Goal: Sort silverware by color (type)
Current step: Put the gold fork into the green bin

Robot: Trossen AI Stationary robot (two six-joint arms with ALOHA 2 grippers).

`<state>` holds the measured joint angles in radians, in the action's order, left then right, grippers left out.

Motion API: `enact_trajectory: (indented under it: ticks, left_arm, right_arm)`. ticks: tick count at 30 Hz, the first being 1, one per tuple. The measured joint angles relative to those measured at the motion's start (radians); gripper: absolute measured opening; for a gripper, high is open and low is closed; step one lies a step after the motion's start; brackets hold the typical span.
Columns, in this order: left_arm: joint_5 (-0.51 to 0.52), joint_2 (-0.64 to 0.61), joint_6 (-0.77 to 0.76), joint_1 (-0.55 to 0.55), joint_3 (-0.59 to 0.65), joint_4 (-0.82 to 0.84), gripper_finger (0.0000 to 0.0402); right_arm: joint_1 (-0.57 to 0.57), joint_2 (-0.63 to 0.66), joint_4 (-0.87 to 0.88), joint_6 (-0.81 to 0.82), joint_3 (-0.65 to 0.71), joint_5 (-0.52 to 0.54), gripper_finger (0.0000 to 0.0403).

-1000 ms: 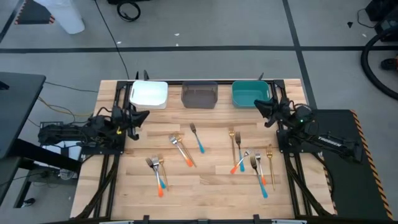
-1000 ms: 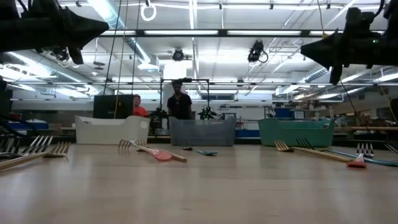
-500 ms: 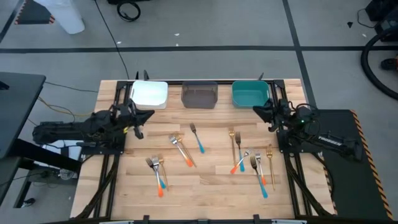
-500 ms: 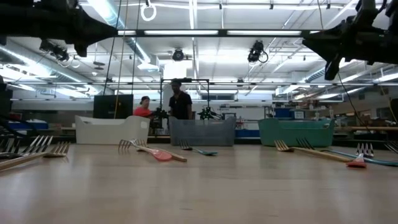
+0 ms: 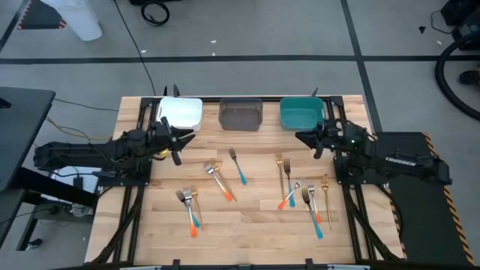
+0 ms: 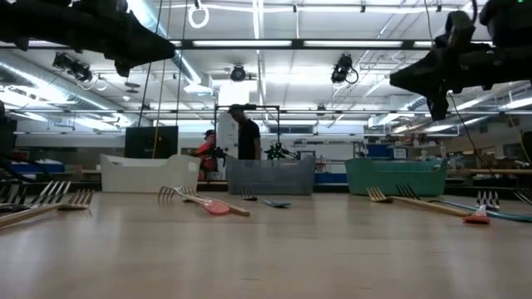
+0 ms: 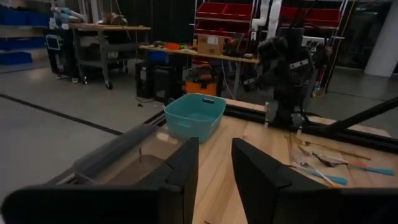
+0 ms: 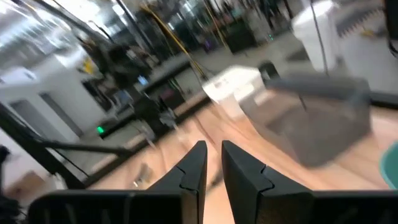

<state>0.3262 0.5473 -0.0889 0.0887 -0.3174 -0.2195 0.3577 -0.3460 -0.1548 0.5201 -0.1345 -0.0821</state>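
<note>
left gripper [image 7: 214, 177] parted, empty | wrist-only: teal bin [image 7: 194, 116] inside bare

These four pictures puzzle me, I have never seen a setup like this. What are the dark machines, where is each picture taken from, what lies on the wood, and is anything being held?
They show one moment from four cameras: one above the wooden table, one at table-top height, and one on each arm's wrist. The dark machines are two robot arms. The left gripper hangs near the white bin, the right gripper near the teal bin; a grey bin stands between those two. In each wrist view the two dark fingers stand slightly apart with nothing between them, so neither arm holds anything. Scattered on the wood lies the silverware: slim forks with blue handles, orange handles, or all gold. None is in a bin yet. People stand in the room far behind.
</note>
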Motion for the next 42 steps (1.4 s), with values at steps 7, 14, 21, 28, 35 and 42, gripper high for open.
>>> enact_trajectory:
  ticks: [7,14,21,28,35,42]
  left_arm:
    - [0.056,0.015,0.049,0.0,-0.027,-0.006,0.0107]
    - [0.066,0.021,0.048,0.0,-0.028,-0.069,0.0107]
    - [0.067,0.032,0.049,0.0,-0.028,-0.088,0.0107]
    - [0.067,0.031,0.054,0.0,-0.028,-0.091,0.0107]
    - [0.067,0.031,0.13,0.0,-0.028,-0.098,0.0107]
    - [0.068,0.03,0.201,0.0,-0.028,-0.152,0.0107]
  right_arm:
    - [-0.059,-0.167,0.179,0.004,-0.118,0.109,0.006]
    - [-0.136,-0.321,0.359,0.067,-0.265,0.141,0.006]
    - [-0.272,-0.489,0.59,0.206,-0.439,0.175,0.0059]
    - [-0.431,-0.67,0.836,0.418,-0.603,0.184,0.0059]
    - [-0.574,-0.811,0.941,0.613,-0.675,0.089,0.0061]
    - [-0.701,-0.915,0.963,0.797,-0.68,-0.026,0.0093]
